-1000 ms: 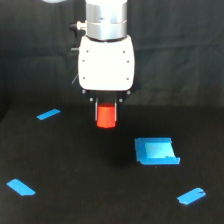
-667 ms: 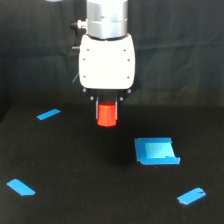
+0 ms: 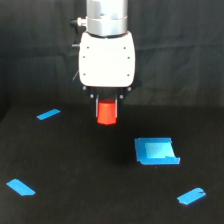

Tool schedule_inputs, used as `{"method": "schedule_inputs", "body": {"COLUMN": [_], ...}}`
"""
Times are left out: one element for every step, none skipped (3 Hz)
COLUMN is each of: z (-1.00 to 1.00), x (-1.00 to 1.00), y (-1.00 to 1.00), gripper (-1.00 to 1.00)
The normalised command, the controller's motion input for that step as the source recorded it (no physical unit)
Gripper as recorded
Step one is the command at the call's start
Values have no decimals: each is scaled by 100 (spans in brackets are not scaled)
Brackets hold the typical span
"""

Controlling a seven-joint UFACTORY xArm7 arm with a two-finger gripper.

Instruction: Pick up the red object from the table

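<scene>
Above the matte black desk (image 3: 100,200), jaws (image 3: 107,111) closed on the red object (image 3: 107,113), held clear of the surface. Blue square patch (image 3: 156,151) at 4 o'clock from it; blue tape strips at 9 (image 3: 48,114), 7 (image 3: 21,187) and 5 o'clock (image 3: 191,196). Black curtain (image 3: 30,50) behind.

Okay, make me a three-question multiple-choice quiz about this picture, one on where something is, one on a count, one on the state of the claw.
1. Where is the blue square patch relative to the red object?
A. lower, toward the exterior view's right
B. directly behind it
C. toward the exterior view's left

2. How many blue tape strips lie on the table?
A. one
B. three
C. five

3. What is the claw doing?
A. hanging open and empty
B. gripping the red object
C. pressing on the patch

Answers: 1 A, the patch sits lower right. 2 B, two at left, one lower right. 3 B, the block sits between the fingers.
</scene>
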Motion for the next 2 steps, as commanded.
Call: {"method": "schedule_inputs", "body": {"z": [18,9], "x": [-2,-2], "y": [3,6], "gripper": [-96,-100]}}
